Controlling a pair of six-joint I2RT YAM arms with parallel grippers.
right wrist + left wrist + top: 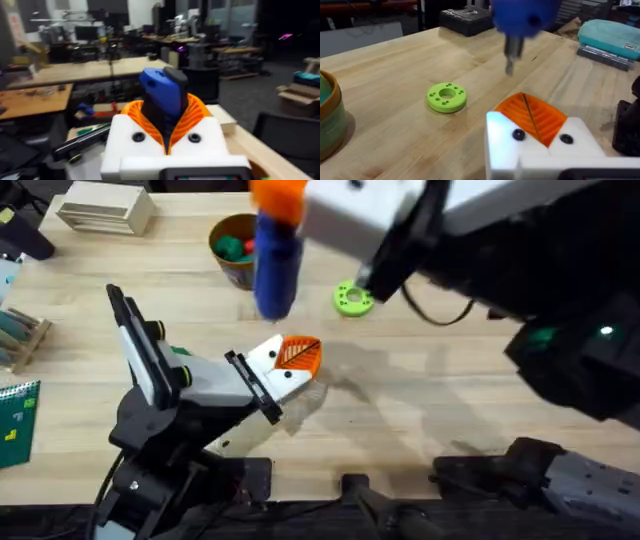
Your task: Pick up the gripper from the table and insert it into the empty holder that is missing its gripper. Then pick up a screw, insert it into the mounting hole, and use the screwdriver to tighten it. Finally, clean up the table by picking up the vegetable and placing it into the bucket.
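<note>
Desk (400, 420): screw-tightening step. I am clamping right fingers (167, 131) on screwdriver (275, 265); tip needs lowering, seemingly, onto holder (275, 370). Left fingers: closed, empty.

Bare table (420, 420) right of left gripper (295, 360), screwdriver (275, 265) hanging above

Overhead record. We noted the right claw (278, 200) raised close under the camera, clamped on the blue screwdriver (275, 265), which hung tip-down over the tabletop (420, 420). The left claw (290, 365) lay low at centre, its white holder (262, 360) bearing an orange ribbed gripper (302, 354). Behind stood the bucket (232, 265) with a green vegetable (233, 248) inside; a bright green disc (352, 298) lay near.
</note>
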